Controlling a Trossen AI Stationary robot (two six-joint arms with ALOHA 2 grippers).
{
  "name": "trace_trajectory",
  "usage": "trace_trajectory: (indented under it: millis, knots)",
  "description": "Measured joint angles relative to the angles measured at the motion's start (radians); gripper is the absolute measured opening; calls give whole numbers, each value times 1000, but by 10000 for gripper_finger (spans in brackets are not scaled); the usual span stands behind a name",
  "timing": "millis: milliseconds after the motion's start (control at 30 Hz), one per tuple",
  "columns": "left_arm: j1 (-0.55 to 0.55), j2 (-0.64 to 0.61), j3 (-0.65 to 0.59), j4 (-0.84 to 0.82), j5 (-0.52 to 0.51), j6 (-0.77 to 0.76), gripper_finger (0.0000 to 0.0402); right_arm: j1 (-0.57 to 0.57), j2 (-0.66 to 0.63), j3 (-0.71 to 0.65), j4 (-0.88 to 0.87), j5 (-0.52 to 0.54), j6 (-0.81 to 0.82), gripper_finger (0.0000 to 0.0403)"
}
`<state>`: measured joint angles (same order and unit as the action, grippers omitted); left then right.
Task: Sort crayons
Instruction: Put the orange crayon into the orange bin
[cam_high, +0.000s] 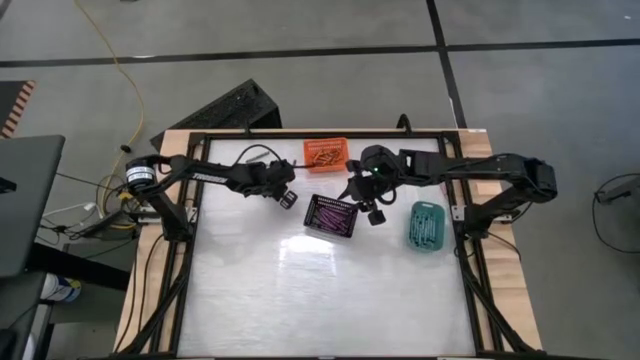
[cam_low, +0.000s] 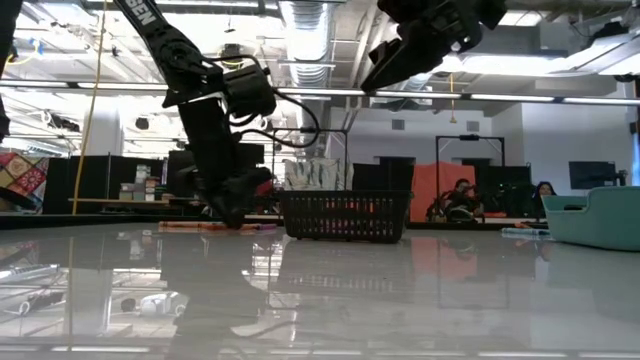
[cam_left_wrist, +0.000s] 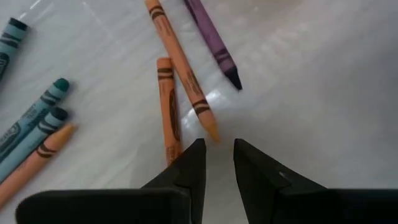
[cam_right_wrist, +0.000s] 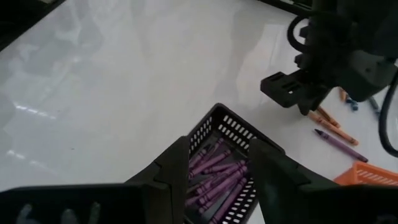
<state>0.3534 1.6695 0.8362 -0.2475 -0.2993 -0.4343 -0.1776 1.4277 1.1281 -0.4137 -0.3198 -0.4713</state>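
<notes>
**Supervisor:** What's the room and the surface like from where you sit?

**Operator:** I see a grey concrete floor around a glossy white counter (cam_high: 330, 290) that mirrors the ceiling lights. Across it, in the low view, there is an open workshop with seated people far back. I'll use the black basket (cam_high: 333, 216) as my landmark, mid-counter. The orange basket (cam_high: 326, 153) sits beyond it toward the far edge, and the teal basket (cam_high: 426, 225) is off to its right.

**Supervisor:** Where are the arms?

**Operator:** My left end effector (cam_left_wrist: 217, 163) hangs low just left of the black basket, fingers slightly apart and holding nothing, over the loose crayons (cam_left_wrist: 180, 68): orange, purple and teal sticks lying flat on the counter. The tip of one orange crayon lies just ahead of its fingertips. My right end effector (cam_right_wrist: 219, 163) is raised above the black basket, fingers apart and empty, with purple crayons (cam_right_wrist: 217, 177) piled in the basket below.

**Supervisor:** Anything you can't make out?

**Operator:** From overhead the loose crayons are hidden under the left arm. Several are cut off at the frame edge in the left wrist view. I can read the teal basket's contents: teal crayons.
</notes>
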Motion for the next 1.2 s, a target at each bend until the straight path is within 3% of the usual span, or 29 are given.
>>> trace_trajectory:
  millis: [200,333,633,1200]
  knots:
    - [-14,0,79,-107,1,32,71,0,0,0,0,-4,0,161]
    - [-29,0,128,-161,-56,66,71,-3,0,0,0,-4,0,161]
    - [-9,0,141,-273,-116,73,71,-2,0,-1,-8,-16,0,161]
    - [51,0,141,-274,27,90,71,-1,0,-1,-25,-20,10,161]
